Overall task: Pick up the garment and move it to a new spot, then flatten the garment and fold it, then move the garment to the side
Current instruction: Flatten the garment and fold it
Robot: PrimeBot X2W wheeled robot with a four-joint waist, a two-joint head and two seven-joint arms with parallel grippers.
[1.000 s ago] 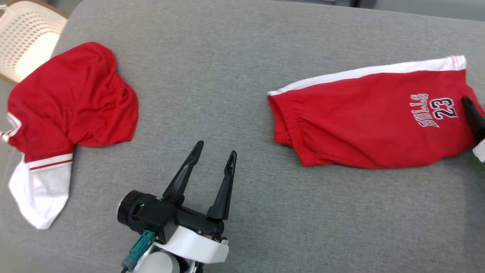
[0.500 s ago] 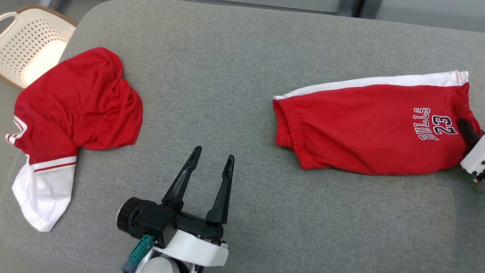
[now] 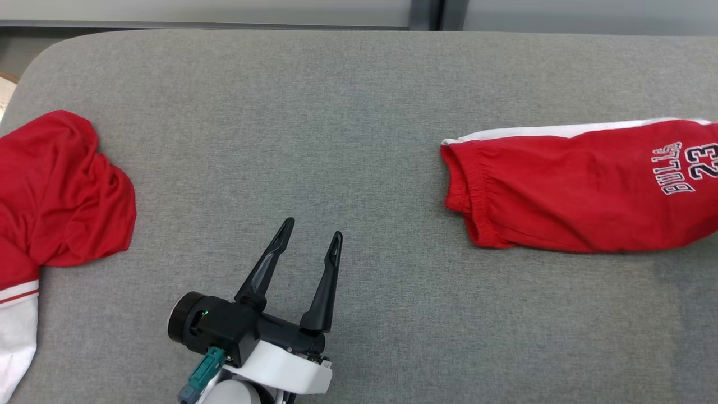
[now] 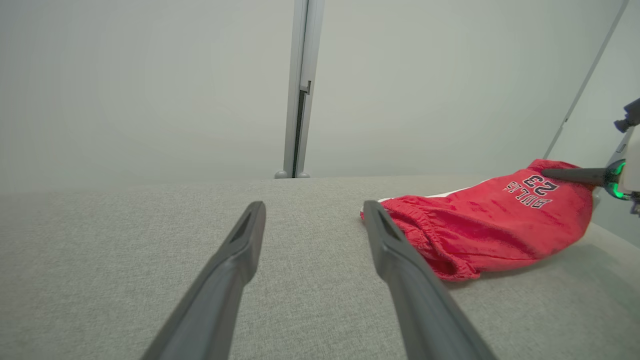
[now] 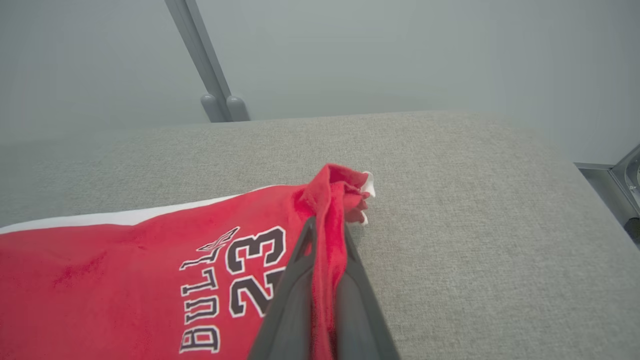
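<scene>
Right claw (image 5: 327, 225) of mine is closed on the red shorts (image 3: 572, 191). Its two dark fingers (image 5: 290, 305) pinch a bunched fold of red cloth at the leg end, just beside the print "BULLS 23", and a small bit of white trim shows at the top of this fold. The pinched end stands up a little, while the rest of the shorts lies flat on the grey fabric worktop (image 3: 336, 112).

The shorts are on the right half of the worktop, lying across it from left to right. The gathered waistband points toward the middle and the printed leg end points toward the right edge. A white stripe runs along the side that faces the far edge. Some bare grey fabric remains between the shorts and the far edge, and also between the leg end and the right edge.

My left claw (image 3: 312, 228) is open, its fingers are spread apart and nothing is between them. It is over the bare worktop on the near side, a little left of the middle, and it points toward the far edge. It is well apart from the waistband. It does not touch the fabric below.

At the left edge of the worktop lies a second garment, a crumpled red shirt (image 3: 56, 191) with a white part.
</scene>
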